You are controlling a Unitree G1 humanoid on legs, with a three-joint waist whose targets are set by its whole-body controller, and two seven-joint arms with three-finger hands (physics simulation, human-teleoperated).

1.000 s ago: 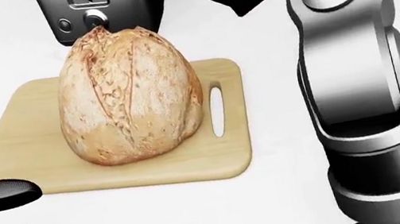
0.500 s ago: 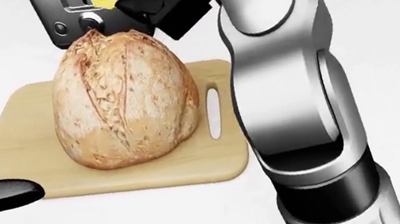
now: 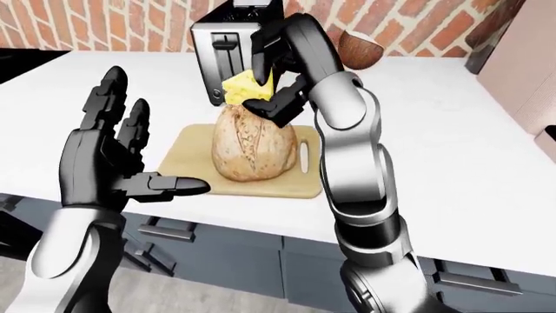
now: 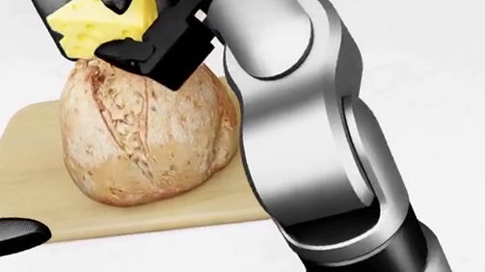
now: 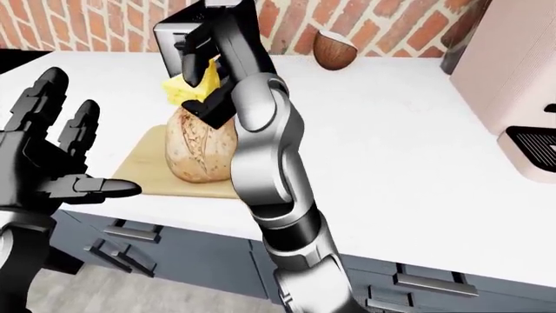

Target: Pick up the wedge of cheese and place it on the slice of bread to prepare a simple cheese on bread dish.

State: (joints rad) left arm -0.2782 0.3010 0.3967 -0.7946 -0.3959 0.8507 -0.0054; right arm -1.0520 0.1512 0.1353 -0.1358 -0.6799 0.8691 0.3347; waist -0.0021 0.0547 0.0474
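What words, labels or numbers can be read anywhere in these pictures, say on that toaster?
None can be read.
The black and silver toaster shows only a blank round knob, no lettering.
The yellow holed cheese wedge, round brown bread loaf and pale wooden cutting board carry no text.

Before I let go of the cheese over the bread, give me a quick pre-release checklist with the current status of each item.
1. Grip: right hand closed on the yellow holed cheese wedge. Ok.
2. Position: the wedge is over the top of the round brown crusty loaf. Ok.
3. Contact: whether the wedge already rests on the crust, the head view suggests touching, but cannot tell.
4. Landing surface: the loaf top is domed, so the wedge may slide off. Not ok.
5. Support: the loaf sits upright on the light wooden cutting board. Ok.
6. Left hand: open, to the board's left in the left-eye view, apart from the loaf. Ok.
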